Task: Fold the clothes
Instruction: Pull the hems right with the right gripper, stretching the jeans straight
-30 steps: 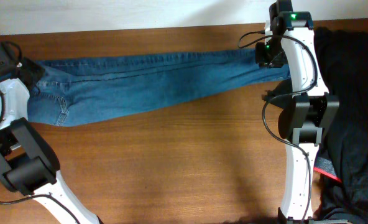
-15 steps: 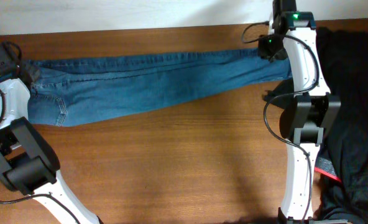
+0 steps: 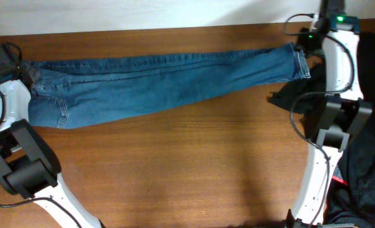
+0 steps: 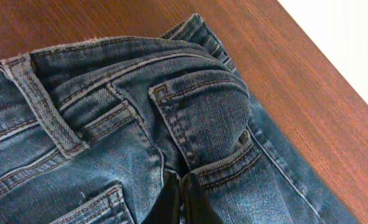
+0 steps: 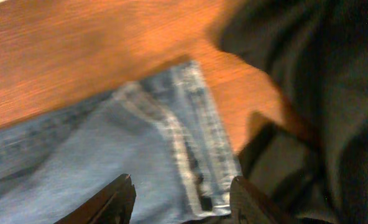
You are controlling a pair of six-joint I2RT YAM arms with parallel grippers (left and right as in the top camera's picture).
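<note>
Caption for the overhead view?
Jeans stretched across the table; left gripper shut on the waist, right gripper open over the hem.

the right arm (image 3: pixel 337 69) swings off to the right and toward the far edge of the surface (image 3: pixel 194 158). a second ago the right end effector (image 5: pixel 183 194) sat on top of the leg ends of the jeans (image 3: pixel 162 85) and hid them; now it stands past them, by the far right corner of the denim. its fingers spread wider than before, and the hem (image 3: pixel 300 63) lies loose beneath the gap, not pinched. that hem is now uncovered, its stitched edge in plain sight from overhead. the arm's lower links shift rightward too, over the dark cloth (image 3: pixel 284 98), a corner of which now shows left of the arm.
</note>
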